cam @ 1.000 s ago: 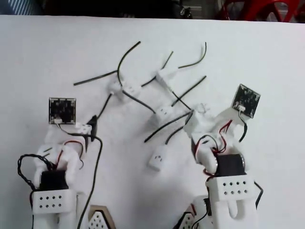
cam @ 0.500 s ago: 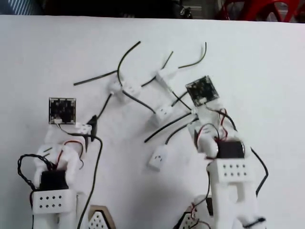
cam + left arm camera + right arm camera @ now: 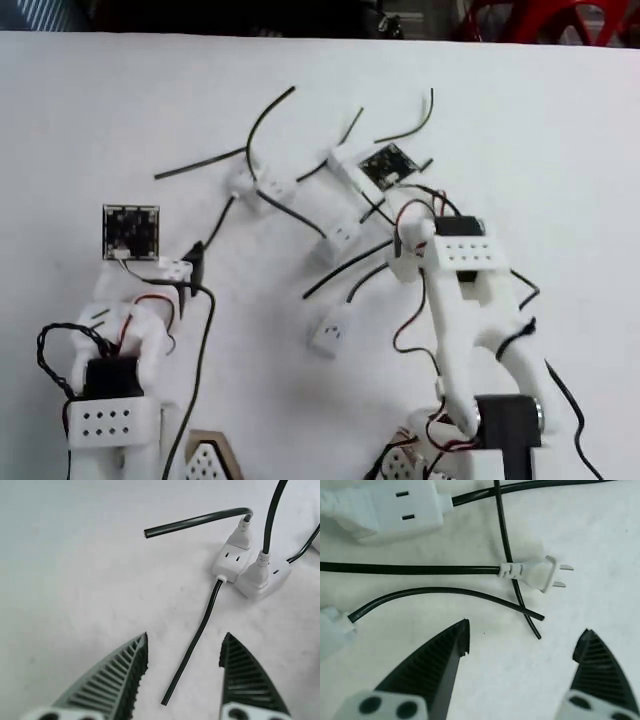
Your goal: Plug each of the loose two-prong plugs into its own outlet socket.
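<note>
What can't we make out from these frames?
1. High view: the right arm hides what lies under it, so the loose plug cannot be placed there.
2. High view: the white socket is too small to tell if a plug sits in it.
3. Right wrist view: the outlet socket is cut off by the frame edge.
4. Left wrist view: the black cord runs off the frame, far end unseen.

Robotics lab bench: white table point(image 3: 560, 120), bare-wired arm point(image 3: 468, 292).

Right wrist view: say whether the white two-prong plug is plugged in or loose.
Loose: both prongs of the plug are bare, and it lies apart from the outlet socket.
</note>
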You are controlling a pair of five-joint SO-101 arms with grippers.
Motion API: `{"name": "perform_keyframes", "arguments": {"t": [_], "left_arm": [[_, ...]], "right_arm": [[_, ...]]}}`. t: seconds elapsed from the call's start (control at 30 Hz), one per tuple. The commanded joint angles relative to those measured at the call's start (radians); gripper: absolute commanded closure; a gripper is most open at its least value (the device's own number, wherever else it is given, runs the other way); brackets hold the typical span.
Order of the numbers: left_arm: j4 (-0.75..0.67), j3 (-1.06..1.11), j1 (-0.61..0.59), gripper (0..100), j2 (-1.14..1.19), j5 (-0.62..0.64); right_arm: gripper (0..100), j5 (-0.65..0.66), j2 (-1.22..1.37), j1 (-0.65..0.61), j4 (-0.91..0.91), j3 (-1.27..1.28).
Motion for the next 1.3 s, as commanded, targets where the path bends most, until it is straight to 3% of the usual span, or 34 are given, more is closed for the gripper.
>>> {"name": "perform_keyframes", "arguments": {"t": [0.0, 0.3, 0.57, 0.87, 1.27], "left_arm": [[-0.028, -0.003, -0.007, 76, -0.015, -0.008], [-0.028, -0.003, -0.007, 76, -0.015, -0.008], [-0.028, -0.003, -0.007, 76, -0.015, -0.008], [-0.028, -0.003, -0.007, 76, -0.015, -0.008], [-0.028, -0.003, -0.007, 76, -0.015, -0.008]], "right_arm": [[67.3, 0.0, 0.053, -0.031, -0.013, -0.081], [68.5, 0.002, 0.228, -0.022, -0.177, -0.101], [84.9, -0.002, 0.277, -0.007, -0.3, -0.103], [85.1, -0.003, 0.294, 0.015, -0.311, -0.103], [85.0, -0.005, 0.305, -0.061, -0.311, -0.15]]}}
